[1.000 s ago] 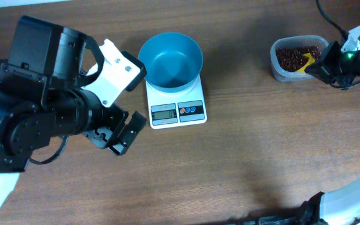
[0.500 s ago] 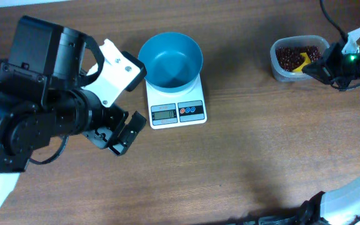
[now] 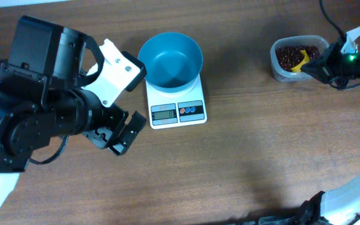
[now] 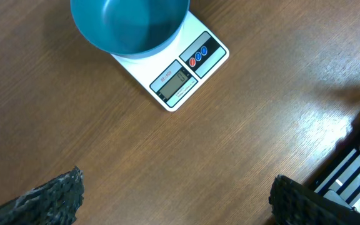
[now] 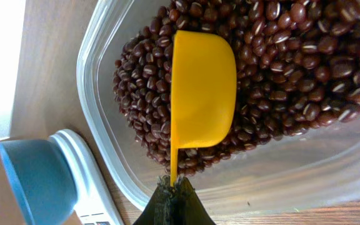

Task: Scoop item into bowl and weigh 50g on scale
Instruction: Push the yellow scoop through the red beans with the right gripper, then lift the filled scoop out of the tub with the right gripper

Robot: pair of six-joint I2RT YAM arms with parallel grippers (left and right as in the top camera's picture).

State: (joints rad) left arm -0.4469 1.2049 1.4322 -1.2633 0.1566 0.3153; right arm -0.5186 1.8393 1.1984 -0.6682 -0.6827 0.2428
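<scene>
The small, glossy, dark red-brown oval beans (image 3: 287,57) (image 5: 280,62) lie heaped in a clear rounded-rectangle plastic tub (image 3: 279,75) (image 5: 102,75) toward 2 o'clock on the brown wooden worktop (image 3: 261,156).

Farthest left, the left claw (image 3: 121,134) (image 4: 175,181) hangs above bare wood at about 8 o'clock from the scale. Its jaws are spread wide and nothing is between them.

Next comes the small flat white rectangular scale (image 3: 177,112) (image 4: 180,81). Its grey display and its red and blue buttons sit at the 6 o'clock end; the reading is too small to make out. The round, deep teal-blue plastic bowl (image 3: 170,59) (image 4: 127,25) stands on its 12 o'clock end, overhanging the platform, with only bare blue showing inside.

Well to the right, the small yellow plastic scoop (image 3: 303,59) (image 5: 202,94) rests on the beans inside the tub. The right claw (image 3: 317,66) (image 5: 172,186), at the tub's 3 o'clock side, is clenched on the scoop's thin handle.
</scene>
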